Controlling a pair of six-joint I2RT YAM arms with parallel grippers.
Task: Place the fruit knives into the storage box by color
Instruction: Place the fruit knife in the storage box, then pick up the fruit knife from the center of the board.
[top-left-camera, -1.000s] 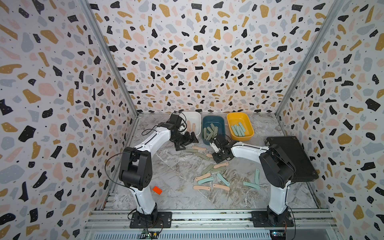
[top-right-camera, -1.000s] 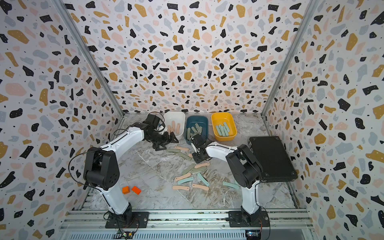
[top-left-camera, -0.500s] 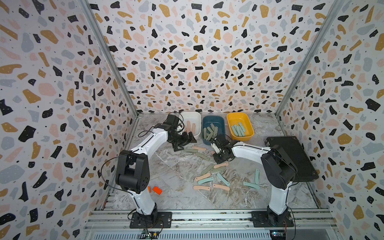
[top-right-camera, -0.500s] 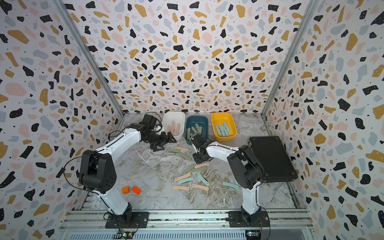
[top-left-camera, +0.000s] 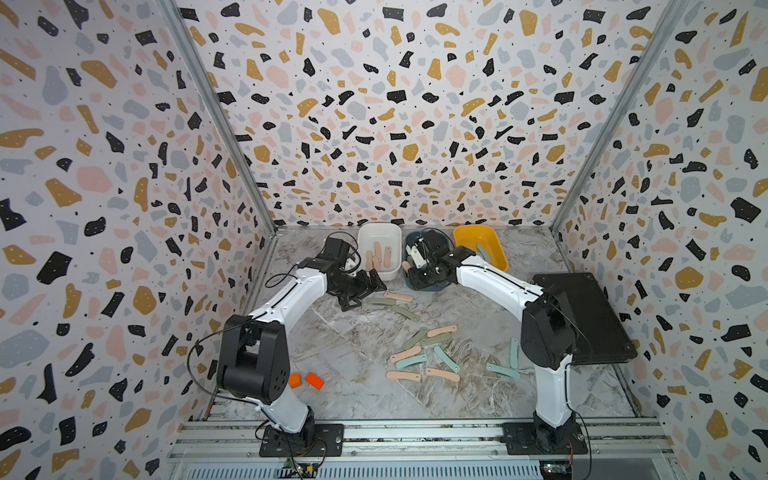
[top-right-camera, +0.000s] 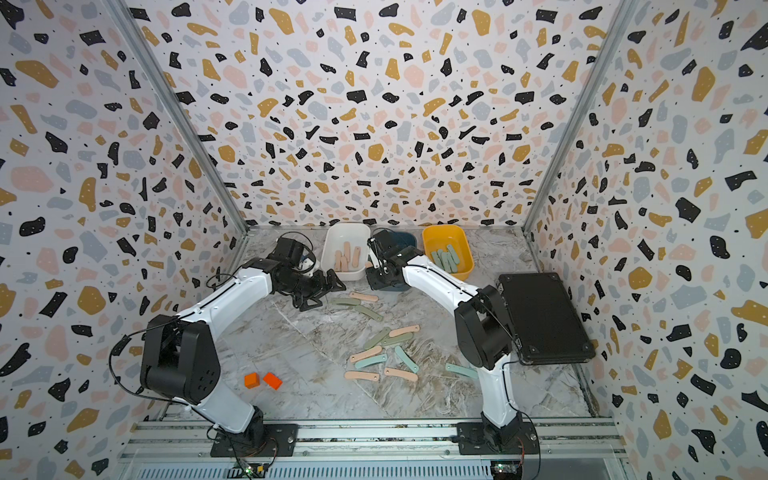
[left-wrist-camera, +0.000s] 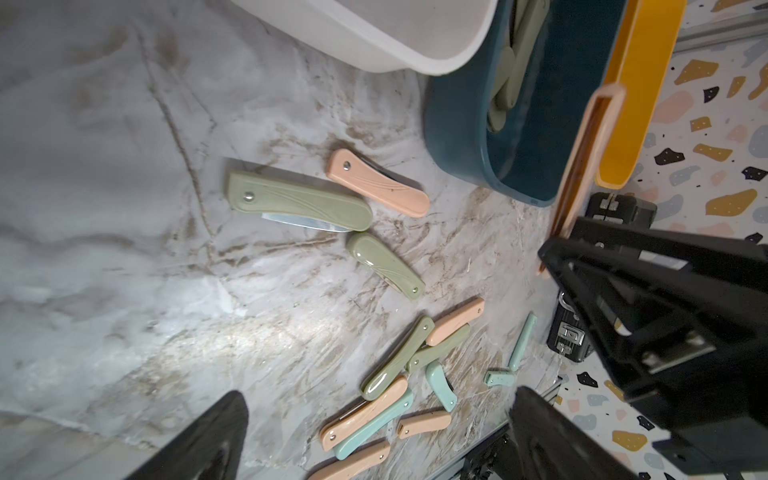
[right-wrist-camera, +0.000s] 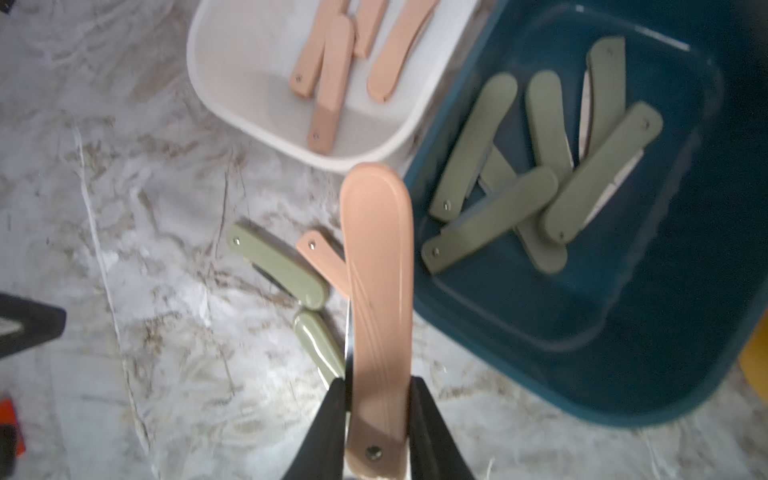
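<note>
As pink knives (top-left-camera: 376, 257) fill the white box (top-left-camera: 384, 274) mid-frame, right gripper (right-wrist-camera: 377, 382) pinches another knife (right-wrist-camera: 376, 270), likely bound there; left gripper (top-left-camera: 363, 293) gapes wide.

Loose fruit knives (top-left-camera: 403, 376) before three bins (top-left-camera: 386, 274)

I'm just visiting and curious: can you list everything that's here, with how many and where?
white box: one, back of table, holds peach knives
dark blue box: one, beside it, holds green knives
yellow box: one, rightmost, holds teal knives
loose knives: thirteen (five peach, four green, four teal), on the marbled table
orange blocks: two, front left
black case: one, table's right side
left hand: black, open, by white box's front
right hand: black, shut on a peach knife, at dark blue box's front
</note>
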